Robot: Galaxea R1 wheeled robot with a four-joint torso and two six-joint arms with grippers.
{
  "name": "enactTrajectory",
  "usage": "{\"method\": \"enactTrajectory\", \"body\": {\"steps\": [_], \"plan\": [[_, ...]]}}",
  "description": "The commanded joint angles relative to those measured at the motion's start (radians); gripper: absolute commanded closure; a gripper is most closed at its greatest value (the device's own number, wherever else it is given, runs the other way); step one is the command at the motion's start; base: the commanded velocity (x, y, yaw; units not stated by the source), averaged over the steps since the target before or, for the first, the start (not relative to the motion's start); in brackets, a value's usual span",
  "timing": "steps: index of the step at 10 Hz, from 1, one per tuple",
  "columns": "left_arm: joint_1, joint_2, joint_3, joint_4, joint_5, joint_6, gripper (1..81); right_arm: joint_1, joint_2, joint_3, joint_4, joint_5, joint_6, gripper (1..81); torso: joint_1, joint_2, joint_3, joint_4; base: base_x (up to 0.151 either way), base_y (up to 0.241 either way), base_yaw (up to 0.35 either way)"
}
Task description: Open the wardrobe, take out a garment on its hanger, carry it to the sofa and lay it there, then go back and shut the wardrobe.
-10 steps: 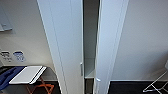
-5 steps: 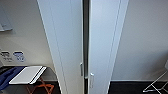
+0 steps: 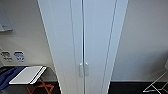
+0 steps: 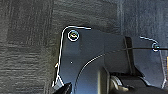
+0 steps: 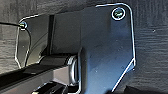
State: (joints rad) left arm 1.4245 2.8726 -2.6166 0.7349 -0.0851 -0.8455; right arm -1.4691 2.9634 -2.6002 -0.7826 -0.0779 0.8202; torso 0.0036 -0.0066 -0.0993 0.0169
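Note:
The wardrobe (image 3: 97, 37) stands straight ahead in the head view, tall, narrow and white. Both full-height doors lie flush, meeting at the middle seam. Two short silver handles (image 3: 83, 69) sit side by side at that seam, low in the picture. The shut doors hide the wardrobe's inside. In the left wrist view the arm's dark plate hangs over dark grey carpet (image 4: 25, 50). The right wrist view shows the same carpet (image 5: 152, 50) under its plate.
Left of the wardrobe a white tray top (image 3: 27, 75) rests on orange folding legs (image 3: 41, 88), with blue cloth (image 3: 7, 77) beside it. A white wire frame (image 3: 157, 86) stands at the lower right. Pale walls flank the wardrobe.
The right door has swung shut. A dark gap showed between the doors one second ago, it narrowed half a second ago, and now the doors meet.

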Motion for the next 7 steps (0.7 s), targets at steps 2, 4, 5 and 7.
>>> {"method": "enactTrajectory", "body": {"steps": [2,4,5,7], "plan": [[0.023,0.116,-0.086,0.032,-0.012,-0.001,1.0,0.002,0.042,-0.032,-0.037,-0.045,-0.003,1.0,0.0,0.0,0.0,0.0,0.0,0.0,0.0],[0.023,0.15,-0.094,0.029,0.01,-0.003,1.0,-0.018,0.045,-0.036,-0.05,-0.04,-0.003,1.0,0.0,0.0,0.0,0.0,0.0,0.0,0.0],[0.023,0.163,-0.094,0.029,0.011,-0.003,1.0,-0.023,0.045,-0.037,-0.052,-0.033,-0.004,1.0,-0.001,-0.001,0.0,0.0,0.0,0.0,0.0],[0.024,0.176,-0.094,0.029,0.011,-0.003,1.0,-0.023,0.05,-0.038,-0.06,-0.025,-0.004,1.0,-0.001,-0.001,0.001,0.0,0.0,0.0,0.0]]}}
